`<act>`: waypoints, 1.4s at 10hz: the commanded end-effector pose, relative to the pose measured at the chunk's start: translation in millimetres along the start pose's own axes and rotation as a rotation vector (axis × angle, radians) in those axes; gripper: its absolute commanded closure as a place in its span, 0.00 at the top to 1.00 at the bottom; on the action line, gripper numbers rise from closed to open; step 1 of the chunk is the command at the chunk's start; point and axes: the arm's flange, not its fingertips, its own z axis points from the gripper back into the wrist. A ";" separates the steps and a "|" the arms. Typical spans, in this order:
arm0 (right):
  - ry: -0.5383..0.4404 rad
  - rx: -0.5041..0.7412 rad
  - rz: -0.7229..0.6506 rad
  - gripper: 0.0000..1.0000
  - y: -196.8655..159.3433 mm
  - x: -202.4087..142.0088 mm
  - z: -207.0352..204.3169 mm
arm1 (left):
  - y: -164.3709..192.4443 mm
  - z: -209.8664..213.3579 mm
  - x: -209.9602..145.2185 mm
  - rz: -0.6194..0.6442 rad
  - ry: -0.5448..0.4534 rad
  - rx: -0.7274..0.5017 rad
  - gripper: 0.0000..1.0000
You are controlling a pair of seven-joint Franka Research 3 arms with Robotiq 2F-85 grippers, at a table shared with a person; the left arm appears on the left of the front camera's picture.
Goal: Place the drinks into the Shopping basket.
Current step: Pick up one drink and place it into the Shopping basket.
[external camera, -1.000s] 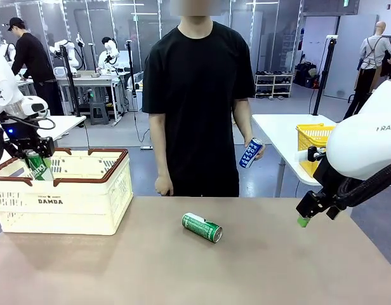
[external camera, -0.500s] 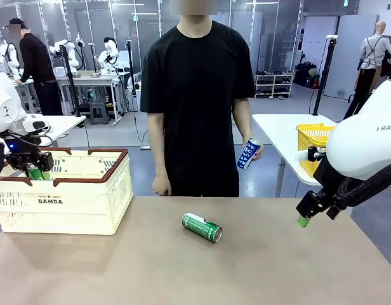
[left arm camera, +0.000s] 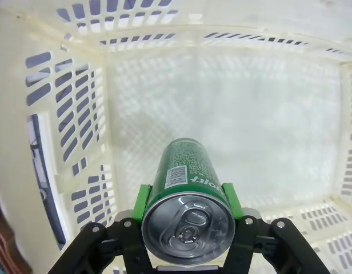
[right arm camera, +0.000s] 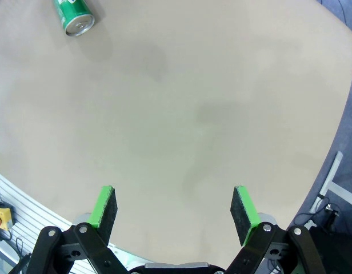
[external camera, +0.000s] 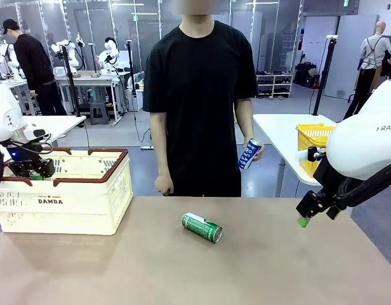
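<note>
Inside the cream-white Shopping basket (external camera: 81,197), at its left end, my left gripper (external camera: 32,170) is sunk below the brown rim. In the left wrist view it (left arm camera: 187,201) is shut on a green can (left arm camera: 184,171), held above the basket's solid floor (left arm camera: 233,120). Another green can (external camera: 202,227) lies on its side mid-table, also at the top left of the right wrist view (right arm camera: 73,14). The person across the table holds a blue Pocari Sweat can (external camera: 249,154) in one hand. My right gripper (external camera: 303,220) hovers open over the table's right side, its jaws (right arm camera: 173,208) wide apart around nothing.
The brown table (external camera: 183,267) stretches bare around the lying can. A yellow mesh basket (external camera: 311,143) stands on a white table behind my right arm. The person's other hand (external camera: 162,184) hangs near the far table edge.
My left gripper has gone down with the green can from above the rim into the basket. The right arm and the lying can have stayed put.
</note>
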 end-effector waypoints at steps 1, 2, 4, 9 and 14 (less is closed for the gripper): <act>0.003 0.007 0.013 1.00 -1.8 0.1 1.3 | 4.6 -2.3 6.9 -0.018 -0.030 -0.041 0.58; 0.003 0.007 0.013 1.00 -1.8 0.1 1.3 | 5.9 -7.2 7.9 -0.016 -0.022 -0.046 0.58; 0.003 0.007 0.013 1.00 -1.8 0.1 1.3 | 6.6 -16.5 8.7 -0.034 0.001 -0.024 0.58; 0.003 0.007 0.013 1.00 -1.8 0.1 1.3 | -0.9 -35.2 9.7 -0.039 0.022 -0.020 0.58; 0.003 0.007 0.013 1.00 -1.8 0.1 1.3 | -4.5 -43.0 7.0 -0.052 0.056 -0.017 0.58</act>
